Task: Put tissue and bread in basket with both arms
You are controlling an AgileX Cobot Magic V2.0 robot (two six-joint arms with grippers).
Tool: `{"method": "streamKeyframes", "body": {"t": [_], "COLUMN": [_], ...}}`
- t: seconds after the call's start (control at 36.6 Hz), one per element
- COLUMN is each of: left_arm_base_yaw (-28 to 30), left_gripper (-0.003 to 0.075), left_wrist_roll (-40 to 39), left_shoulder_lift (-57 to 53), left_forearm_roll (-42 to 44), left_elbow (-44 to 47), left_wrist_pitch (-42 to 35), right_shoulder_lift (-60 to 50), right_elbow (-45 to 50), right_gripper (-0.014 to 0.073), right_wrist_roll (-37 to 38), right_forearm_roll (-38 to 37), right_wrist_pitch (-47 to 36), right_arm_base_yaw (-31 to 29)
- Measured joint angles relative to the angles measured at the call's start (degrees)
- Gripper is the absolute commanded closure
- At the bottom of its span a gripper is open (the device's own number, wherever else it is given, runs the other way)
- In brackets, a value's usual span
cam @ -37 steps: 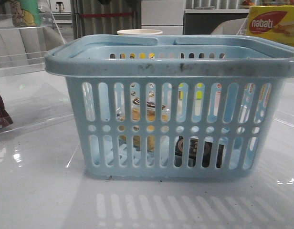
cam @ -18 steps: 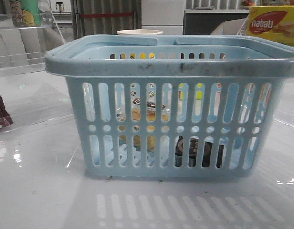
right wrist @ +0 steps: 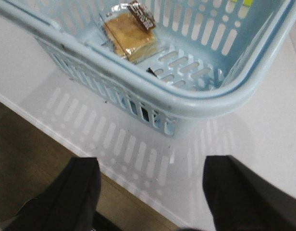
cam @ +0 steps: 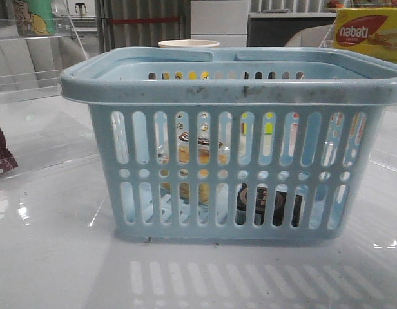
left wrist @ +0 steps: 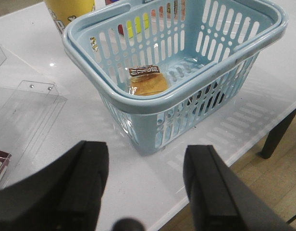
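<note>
Small black tissue pack (cam: 271, 205) half-hidden behind slotted wall of large light-blue plastic basket (cam: 232, 87), lower right of centre in front view; only dark sliver visible from right wrist. Yellowish-brown wrapped bread (right wrist: 130, 34) with dark label strip lies on basket floor, also glimpsed through slots. Left gripper (left wrist: 145, 185) and right gripper (right wrist: 150, 190) both spread wide, empty, fingers cut off at frame bottom, outside basket.

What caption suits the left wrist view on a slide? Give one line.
Open left tool hovers before the blue basket holding the wrapped bread.
</note>
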Motion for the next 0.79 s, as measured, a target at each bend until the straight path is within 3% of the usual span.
{"method": "streamKeyframes", "body": {"t": [0.27,0.36,0.55,0.68,0.79], "left_arm_base_yaw": [0.0,0.0,0.0,0.0,0.0], "left_gripper": [0.0298,0.0335,0.0523,0.0632,0.0628], "left_wrist_roll": [0.0,0.0,0.0,0.0,0.0], "left_shoulder_lift": [0.0,0.0,0.0,0.0,0.0], "left_forearm_roll": [0.0,0.0,0.1,0.3,0.4], "left_elbow": [0.0,0.0,0.0,0.0,0.0], "left_wrist_pitch": [0.0,0.0,0.0,0.1,0.1], "right_shoulder_lift": [-8.4,-9.2,-9.1,-9.1,-9.1], "right_elbow": [4.0,4.0,4.0,4.0,4.0], "right_gripper": [0.0055,0.0147,0.0398,0.0496,0.0542], "right_wrist_roll": [0.0,0.0,0.0,0.0,0.0], "right_forearm_roll": [0.0,0.0,0.0,0.0,0.0], "right_wrist_pitch": [0.6,0.6,0.6,0.6,0.6], "right_arm_base_yaw": [0.0,0.0,0.0,0.0,0.0]}}
